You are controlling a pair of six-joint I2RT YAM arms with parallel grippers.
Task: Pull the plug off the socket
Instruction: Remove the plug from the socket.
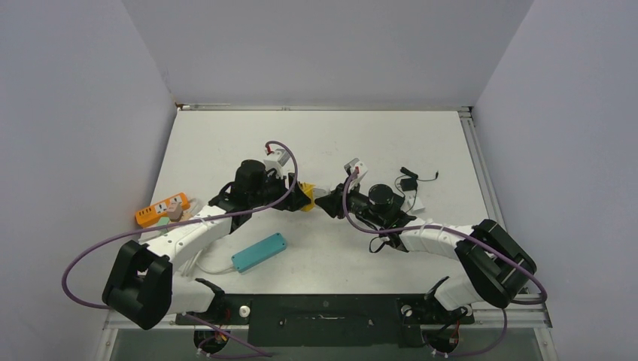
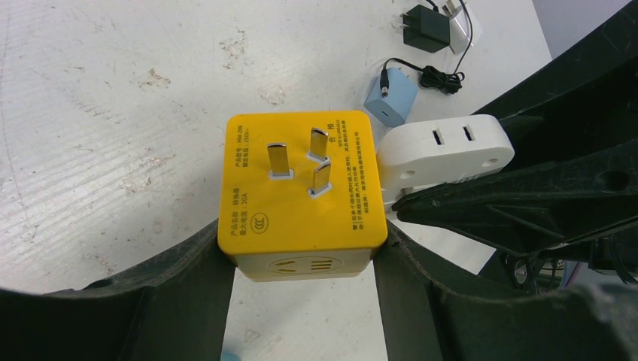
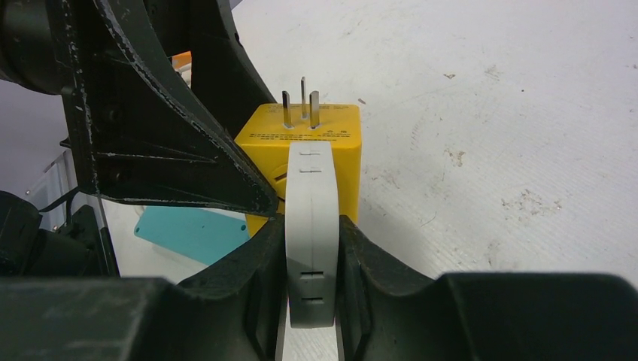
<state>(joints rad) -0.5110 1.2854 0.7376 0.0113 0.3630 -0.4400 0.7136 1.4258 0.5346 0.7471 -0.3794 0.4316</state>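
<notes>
White desk (image 1: 338, 143), scuffed in places and walled on three sides by pale grey panels — that is your workspace, with both arms reaching in to meet near its middle.

Your left gripper (image 2: 301, 263) has its jaws partly closed on the yellow socket cube (image 2: 301, 188), one finger on each side of the block. The cube's three metal prongs (image 2: 320, 162) face the left wrist camera, and the cube is held off the desk. In the overhead view it shows as a yellow patch (image 1: 305, 197) between the two wrists.

Your right gripper (image 3: 311, 271) has its jaws nearly shut on the white plug (image 3: 311, 226), pinching its flat faces from both sides. The plug sits against one side face of the yellow cube, touching it — from the left wrist view the white body (image 2: 444, 154) stands just beside the cube's right edge, its two slots (image 2: 450, 135) showing. Whether its pins are in the cube you cannot tell from these views.

Elsewhere on the desk: an orange power strip (image 1: 162, 210) at the left edge, a teal power strip (image 1: 259, 252) nearer the bases, a black adapter (image 2: 425, 28) with a thin cord, and a small light-blue adapter (image 2: 391, 101) beyond the cube.
</notes>
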